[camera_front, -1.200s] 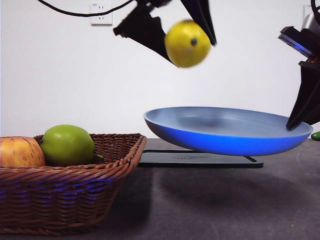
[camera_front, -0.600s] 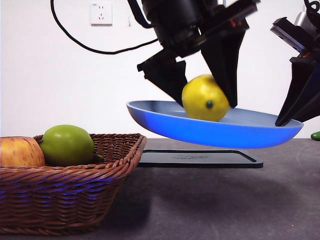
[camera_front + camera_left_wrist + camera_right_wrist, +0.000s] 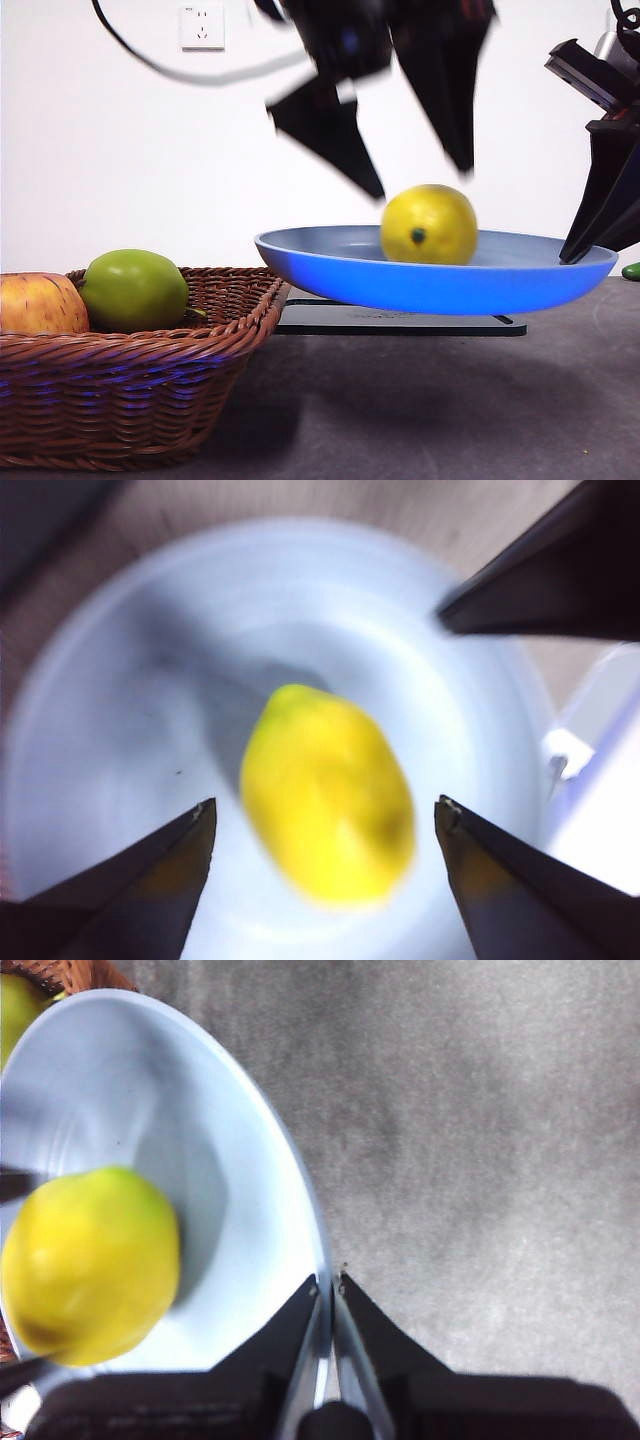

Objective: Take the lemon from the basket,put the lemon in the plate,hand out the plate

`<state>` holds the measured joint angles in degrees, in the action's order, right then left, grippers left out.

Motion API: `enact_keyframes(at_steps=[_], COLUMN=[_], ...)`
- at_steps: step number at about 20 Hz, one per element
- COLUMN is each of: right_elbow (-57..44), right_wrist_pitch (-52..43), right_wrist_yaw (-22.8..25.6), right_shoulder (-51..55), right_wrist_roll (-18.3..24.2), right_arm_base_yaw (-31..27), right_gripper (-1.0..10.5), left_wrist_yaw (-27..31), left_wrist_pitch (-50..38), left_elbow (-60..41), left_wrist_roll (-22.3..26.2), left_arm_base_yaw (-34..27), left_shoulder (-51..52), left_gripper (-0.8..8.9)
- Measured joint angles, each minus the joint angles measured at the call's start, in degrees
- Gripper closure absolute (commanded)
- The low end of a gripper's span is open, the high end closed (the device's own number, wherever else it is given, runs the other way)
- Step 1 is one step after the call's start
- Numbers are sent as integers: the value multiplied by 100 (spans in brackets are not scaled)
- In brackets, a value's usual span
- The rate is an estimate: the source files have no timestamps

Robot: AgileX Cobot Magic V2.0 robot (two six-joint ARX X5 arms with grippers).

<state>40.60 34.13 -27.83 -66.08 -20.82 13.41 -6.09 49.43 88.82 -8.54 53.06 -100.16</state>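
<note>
The lemon (image 3: 429, 224) lay in the plate (image 3: 330, 262), which the right end effector (image 3: 590, 245) clenched at its rim, aloft for handing out; the left end effector (image 3: 415, 175) hovered above, released.

The bright yellow lemon (image 3: 430, 224) lies in the shallow blue plate (image 3: 340, 262) (raised off the table, roughly level), right of the brown wicker basket (image 3: 150, 390) at near left.

Open left claw (image 3: 425, 185) over lemon (image 3: 429, 224), right claw (image 3: 585, 250) gripping plate (image 3: 360, 275) rim
</note>
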Motion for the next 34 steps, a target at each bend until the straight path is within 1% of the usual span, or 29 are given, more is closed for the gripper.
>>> enact_keyframes(at_steps=[3, 5, 7, 9, 12, 16, 18, 20, 22, 26, 27, 31, 32, 34], right_elbow=[269, 625, 1078, 1580, 2459, 3580, 3989, 4251, 4426, 4540, 4544, 4564, 4564, 4564], right_wrist_pitch=[50, 48, 55, 55, 59, 70, 74, 83, 35, -72, -81, -164, -142, 42], right_wrist_yaw=[26, 44, 190, 321, 339, 365, 501, 601, 621, 592, 595, 577, 573, 549], right_shoulder=[-317, -660, -1102, -1613, -2511, -3615, -4107, -4542, -4909, -5189, -5195, -5193, -5178, -5012], right_wrist_roll=[0, 7, 57, 101, 136, 133, 133, 136, 136, 133, 138, 203, 225, 321], right_arm_base_yaw=[-72, -114, -160, -227, -400, -575, -603, -603, -629, -667, -669, -713, -734, -778], right_gripper=[944, 944, 944, 944, 944, 944, 944, 944, 944, 932, 910, 756, 736, 736], left_wrist_yaw=[0, 0, 28, 197, 514, 597, 669, 846, 896, 929, 962, 1185, 1290, 1587], left_wrist_pitch=[149, 413, 715, 933, 1200, 1270, 1266, 1259, 1250, 1217, 1215, 1204, 1187, 1106], left_elbow=[35, 44, 44, 44, 44, 44, 44, 44, 44, 44, 44, 44, 44, 44], left_wrist_roll=[2, 20, 44, 46, 50, 57, 59, 59, 61, 61, 61, 63, 94, 203], left_arm_base_yaw=[0, 0, 2, 2, 2, 2, 4, 4, 4, 4, 4, 4, 4, 4], left_shoulder=[866, 1390, 1827, 2210, 2640, 2780, 2767, 2765, 2765, 2765, 2765, 2763, 2765, 2763], left_gripper=[438, 438, 438, 438, 438, 438, 438, 438, 438, 438, 438, 438, 438, 439])
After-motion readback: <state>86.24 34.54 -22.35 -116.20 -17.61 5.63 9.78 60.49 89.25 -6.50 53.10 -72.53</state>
